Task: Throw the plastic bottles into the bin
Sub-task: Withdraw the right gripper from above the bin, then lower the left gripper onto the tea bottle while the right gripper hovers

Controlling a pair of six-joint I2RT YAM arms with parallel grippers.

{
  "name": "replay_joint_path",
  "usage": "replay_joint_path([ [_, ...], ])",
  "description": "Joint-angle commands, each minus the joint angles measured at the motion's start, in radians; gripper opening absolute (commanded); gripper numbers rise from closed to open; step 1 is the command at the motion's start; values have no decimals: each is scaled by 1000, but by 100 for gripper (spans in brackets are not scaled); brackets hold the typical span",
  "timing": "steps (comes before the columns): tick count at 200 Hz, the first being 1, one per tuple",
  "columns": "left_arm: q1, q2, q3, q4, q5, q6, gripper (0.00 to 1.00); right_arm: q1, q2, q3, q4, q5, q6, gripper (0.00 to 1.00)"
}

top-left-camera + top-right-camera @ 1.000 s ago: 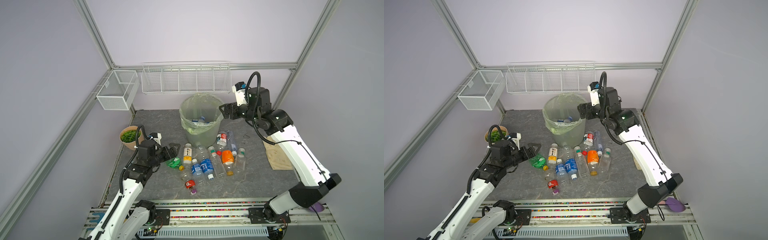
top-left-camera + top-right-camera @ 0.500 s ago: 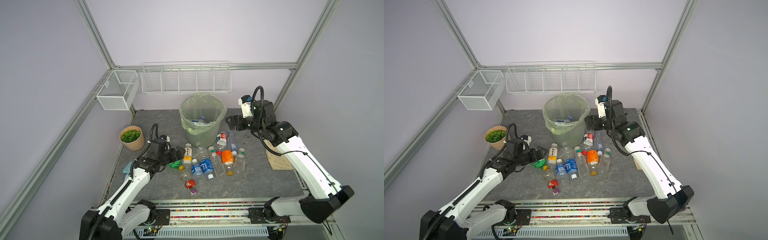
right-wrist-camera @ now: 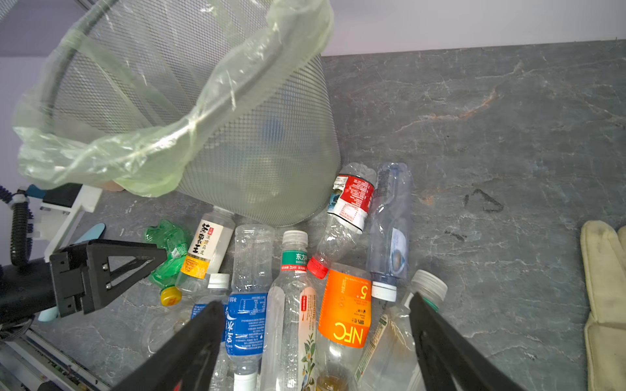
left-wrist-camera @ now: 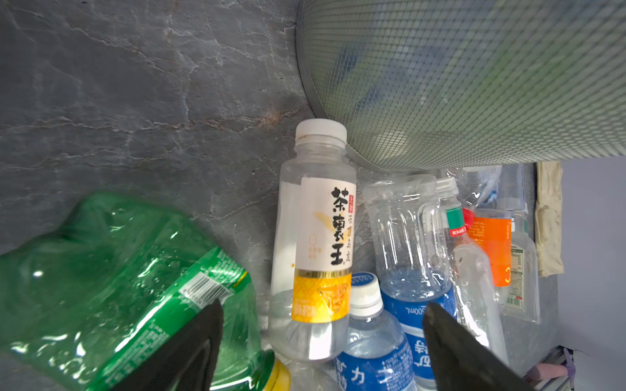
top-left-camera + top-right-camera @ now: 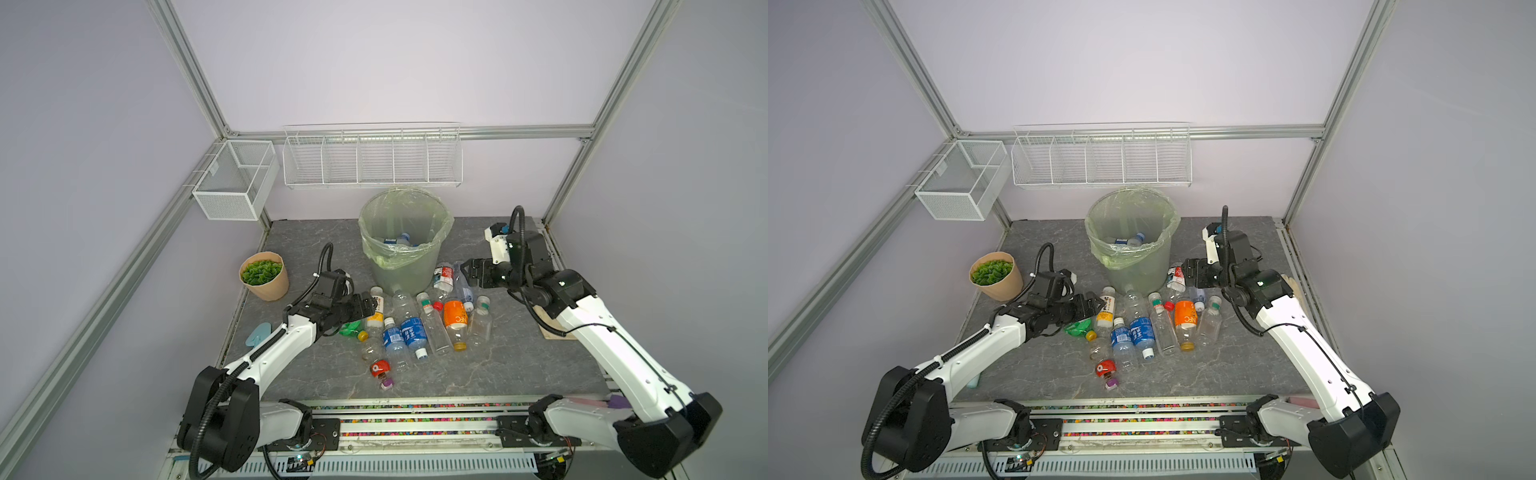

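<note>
- whereas a second ago the right arm was up at the rim of the bin [image 5: 399, 270], it has now come partway down. the right end effector [image 5: 471, 270] hangs just beside the bin, still well above the bottles, with its jaws wide and nothing between them.
- the left arm has meanwhile stretched forward, away from the plant pot [image 5: 266, 276]. the left end effector [image 5: 368, 305] now sits at the left edge of the heap, also spread wide and empty.
- in the left wrist view one finger [image 4: 189, 348] lies over the crumpled green bottle [image 4: 118, 270] and the other over the blue-labelled bottles [image 4: 406, 311]. the yellow-white bottle [image 4: 318, 237] lies between them, ungripped as far as i can see.
- the plastic bottles [image 5: 432, 324] themselves look unmoved. they lie flat on the bench [image 5: 519, 361] in a tight cluster in front of the bin, the rearmost ones against its base. a few more already show inside the liner [image 5: 399, 240].
- my reading is that the right side has finished a drop and is coming back for another bottle, while the left is lining up a pick, most likely the yellow-white one.
- most of the job is still ahead, since far more bottles lie on the bench than in the bin.
- the bottles are packed side by side, so closing on one may nudge its neighbours.
</note>
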Motion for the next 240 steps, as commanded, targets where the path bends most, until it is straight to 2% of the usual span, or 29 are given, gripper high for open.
replay_joint_path([
  [1, -16, 45, 47, 30, -26, 27, 91, -10, -55, -65, 14, 17, 24, 88],
  [53, -43, 179, 152, -32, -99, 73, 86, -25, -117, -178, 4, 24, 46, 88],
  [70, -47, 228, 213, -100, -109, 87, 84, -28, -131, -197, -3, 34, 48, 89],
  [115, -94, 323, 285, -142, -168, 98, 80, -35, -156, -226, -12, 44, 45, 88],
  [185, -120, 391, 286, -111, -231, 60, 73, -42, -174, -244, -26, 49, 47, 89],
  [240, -124, 433, 268, -79, -237, 45, 68, -50, -192, -256, -36, 51, 46, 89],
])
